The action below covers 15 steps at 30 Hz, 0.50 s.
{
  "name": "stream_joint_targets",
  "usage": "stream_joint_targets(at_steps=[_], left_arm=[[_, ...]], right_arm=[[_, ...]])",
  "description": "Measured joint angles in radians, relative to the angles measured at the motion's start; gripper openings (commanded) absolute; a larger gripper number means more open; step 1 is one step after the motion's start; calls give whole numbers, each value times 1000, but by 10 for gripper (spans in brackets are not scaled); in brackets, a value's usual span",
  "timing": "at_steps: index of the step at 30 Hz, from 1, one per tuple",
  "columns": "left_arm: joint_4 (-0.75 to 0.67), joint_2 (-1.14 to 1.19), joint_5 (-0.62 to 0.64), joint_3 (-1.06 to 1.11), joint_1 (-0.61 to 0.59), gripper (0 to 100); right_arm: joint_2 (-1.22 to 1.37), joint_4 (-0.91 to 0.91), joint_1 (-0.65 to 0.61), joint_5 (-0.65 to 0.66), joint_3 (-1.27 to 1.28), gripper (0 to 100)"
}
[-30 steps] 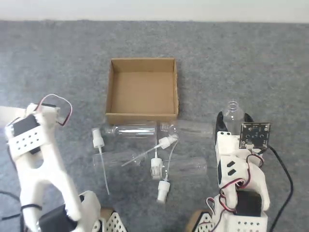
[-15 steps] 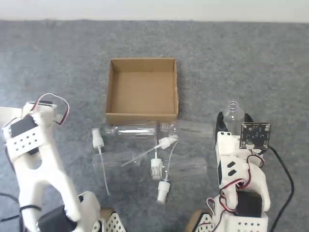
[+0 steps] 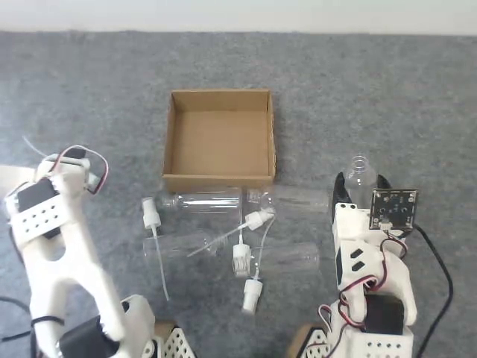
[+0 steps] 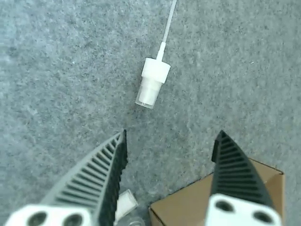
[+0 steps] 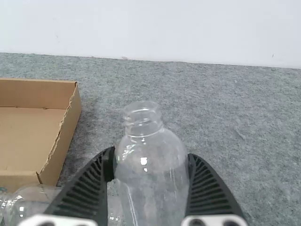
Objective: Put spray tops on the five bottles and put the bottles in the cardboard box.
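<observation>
While right claw (image 5: 150, 155) grips bottle (image 5: 142, 123), grey carpet (image 5: 230, 103) runs to white wall (image 5: 188, 28).

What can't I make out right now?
- Spray top under the left gripper: high view, covered by that arm.
- Bottle base: right wrist view, cut by the frame edge; high view, hidden behind the right arm.
- Box: right wrist view, partly cut by the frame edge.
</observation>
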Motion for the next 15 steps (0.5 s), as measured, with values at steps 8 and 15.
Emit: stream_joint_targets(at_steps=[8, 15], left_arm=[[0, 0, -276, -21, -98, 160], [0, 2, -641, -121, -147, 126]], right_arm=[[0, 0, 0, 0, 0, 43], [0, 0, 0, 0, 0, 43]])
